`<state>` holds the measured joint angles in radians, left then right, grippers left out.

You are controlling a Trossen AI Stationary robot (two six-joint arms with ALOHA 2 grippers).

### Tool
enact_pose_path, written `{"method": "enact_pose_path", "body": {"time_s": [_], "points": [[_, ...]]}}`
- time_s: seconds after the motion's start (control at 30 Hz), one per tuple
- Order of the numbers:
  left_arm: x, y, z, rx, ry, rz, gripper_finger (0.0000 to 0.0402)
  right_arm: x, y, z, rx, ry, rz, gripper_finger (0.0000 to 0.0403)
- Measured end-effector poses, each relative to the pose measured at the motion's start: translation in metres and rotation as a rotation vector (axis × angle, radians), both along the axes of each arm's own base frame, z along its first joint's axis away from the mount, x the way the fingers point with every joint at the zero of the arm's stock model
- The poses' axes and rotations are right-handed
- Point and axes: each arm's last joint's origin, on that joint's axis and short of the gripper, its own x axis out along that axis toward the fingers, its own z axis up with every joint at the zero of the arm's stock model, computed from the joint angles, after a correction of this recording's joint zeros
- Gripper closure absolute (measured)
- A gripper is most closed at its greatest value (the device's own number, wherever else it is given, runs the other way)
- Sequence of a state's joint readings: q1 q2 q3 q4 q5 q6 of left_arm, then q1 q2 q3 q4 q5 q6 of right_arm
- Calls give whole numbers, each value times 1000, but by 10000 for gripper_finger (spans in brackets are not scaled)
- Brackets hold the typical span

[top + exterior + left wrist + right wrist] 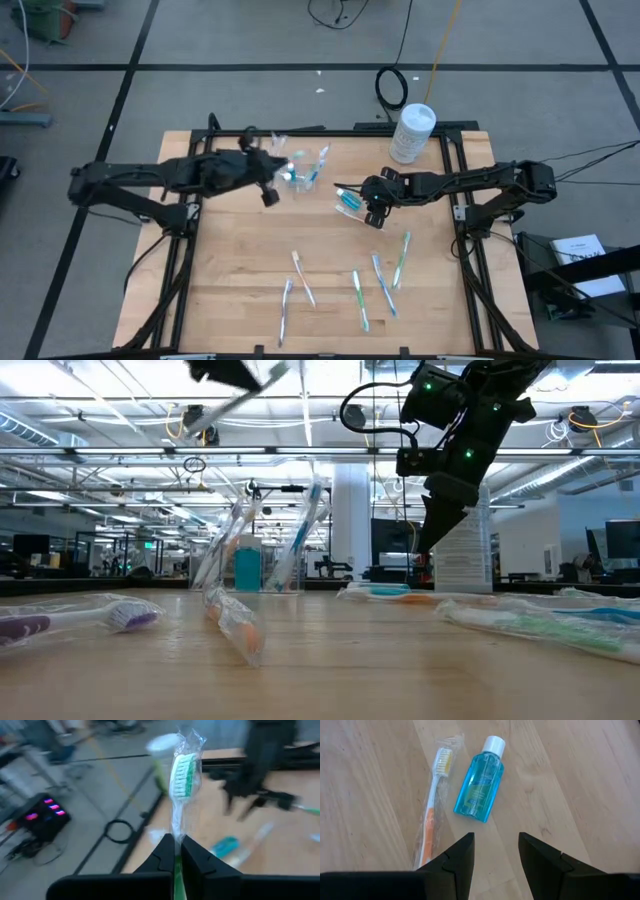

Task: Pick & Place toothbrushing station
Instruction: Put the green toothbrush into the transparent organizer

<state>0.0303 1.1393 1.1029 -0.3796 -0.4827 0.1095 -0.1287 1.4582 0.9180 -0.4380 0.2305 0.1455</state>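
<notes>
Left gripper (175, 851) clamped on a plastic-wrapped green-and-white toothbrush (183, 775), raised beside the clear plastic slotted holder (308, 170) at the wooden table's (230, 260) rear. Right gripper (496, 851) partly open above a small blue mouthwash bottle (480, 782), an orange wrapped toothbrush (432, 805) alongside.

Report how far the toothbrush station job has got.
Done: the clear holder already holds some items. In hand: left gripper is shut on a wrapped green toothbrush. Left: right gripper, open above the blue bottle, and wrapped toothbrushes on the table.
</notes>
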Motion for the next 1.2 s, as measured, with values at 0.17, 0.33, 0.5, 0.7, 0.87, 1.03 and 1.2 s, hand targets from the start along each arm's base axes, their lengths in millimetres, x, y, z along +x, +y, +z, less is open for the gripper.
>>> {"method": "enact_pose_path", "body": {"time_s": [0.17, 0.33, 0.5, 0.7, 0.87, 1.03, 1.2], "points": [[-20, 15, -45, 4, -186, 85, 390, 0, 0, 0, 0, -2, -1, 259], [-31, 31, -98, 62, -422, 162, 396, 1, 0, 1, 19, -26, -38, 259], [-42, 47, -146, 91, -547, 243, 395, 2, 0, 1, 20, -38, -44, 259], [-40, 65, -179, 53, -519, 328, 397, 4, -1, 3, 8, -64, -31, 259], [-33, 72, -200, 2, -461, 406, 399, 6, -1, 4, -14, -72, 4, 259], [-30, 66, -210, -11, -429, 464, 399, 6, -1, 4, -15, -70, 6, 259], [-27, 55, -213, -35, -418, 477, 391, 6, -1, 4, -14, -68, 6, 259]]}}
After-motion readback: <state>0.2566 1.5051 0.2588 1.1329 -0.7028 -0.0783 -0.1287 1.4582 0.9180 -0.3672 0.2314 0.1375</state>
